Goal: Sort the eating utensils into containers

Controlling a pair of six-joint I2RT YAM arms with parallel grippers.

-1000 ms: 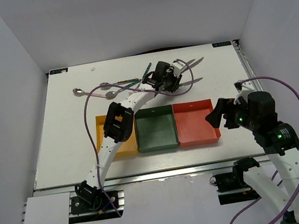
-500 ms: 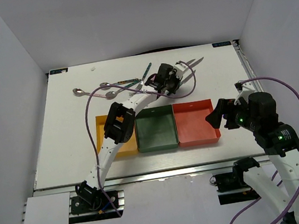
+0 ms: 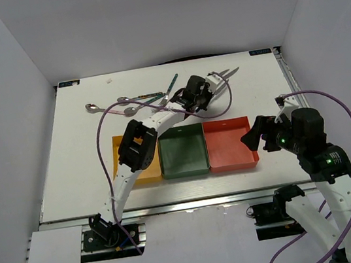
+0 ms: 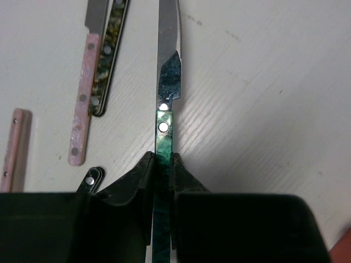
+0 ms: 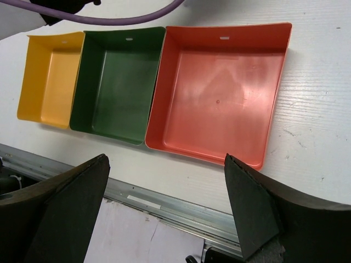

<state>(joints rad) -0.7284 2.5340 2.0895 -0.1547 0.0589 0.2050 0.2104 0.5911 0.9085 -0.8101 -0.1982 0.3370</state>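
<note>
Green-handled knife clamped in the left gripper, near the far edge. Right gripper hangs wide open by the red tray.

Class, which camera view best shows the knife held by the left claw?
The left wrist view: the knife fills it, serrated blade and rivets sharp, green handle pinched in the left claw. Top external: the claw hides most of it. Right wrist: none of it.

Yellow tray, green tray, red tray, teal knife
</note>
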